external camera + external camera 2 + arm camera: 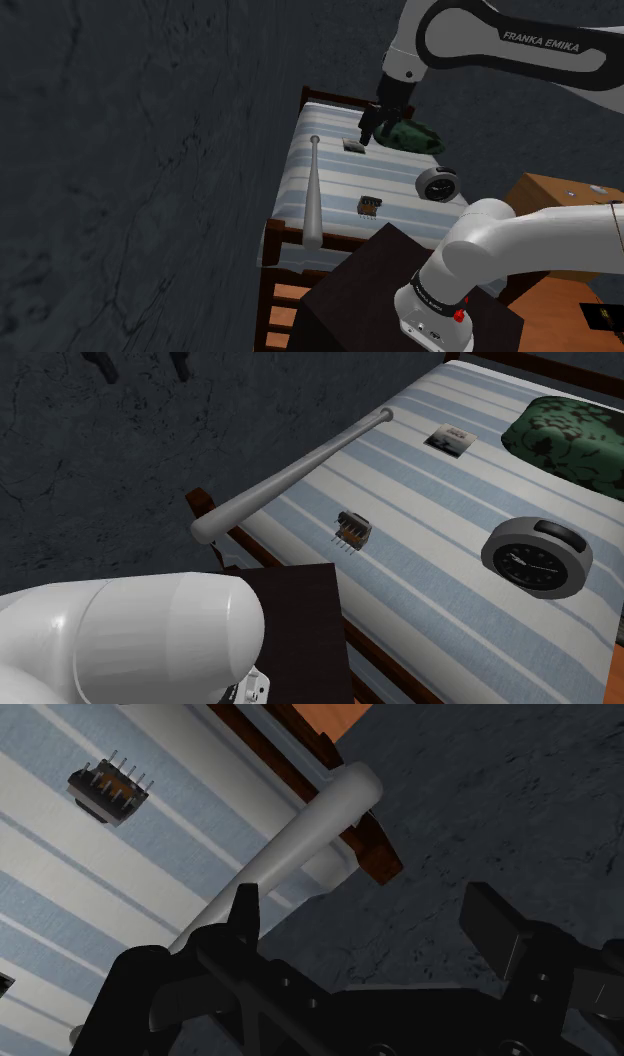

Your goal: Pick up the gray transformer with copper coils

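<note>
End effector [367, 132] open, empty, hovering high near bed's near left corner. Transformer [368, 205] lies on bed between bat [313, 195] and clock [438, 185], well apart from end effector, toward stand.

- Bed [400, 175]: stands just beyond my stand [370, 290], up and left of it in the shoulder view; every item below lies on it.
- Bat [313, 190]: lengthwise along the bed's left side in the shoulder view; thick end juts past the near edge, thin end points to the far end.
- Transformer [368, 206]: right of the bat, apart from it, toward the near end.
- Clock [438, 184]: right of the transformer, well apart.
- Flat packet [352, 146]: far end, near the bat's thin end.
- Pillow [412, 136]: far end, right of the packet.
- My gripper [368, 128]: high up, near the bed's near left corner.
</note>
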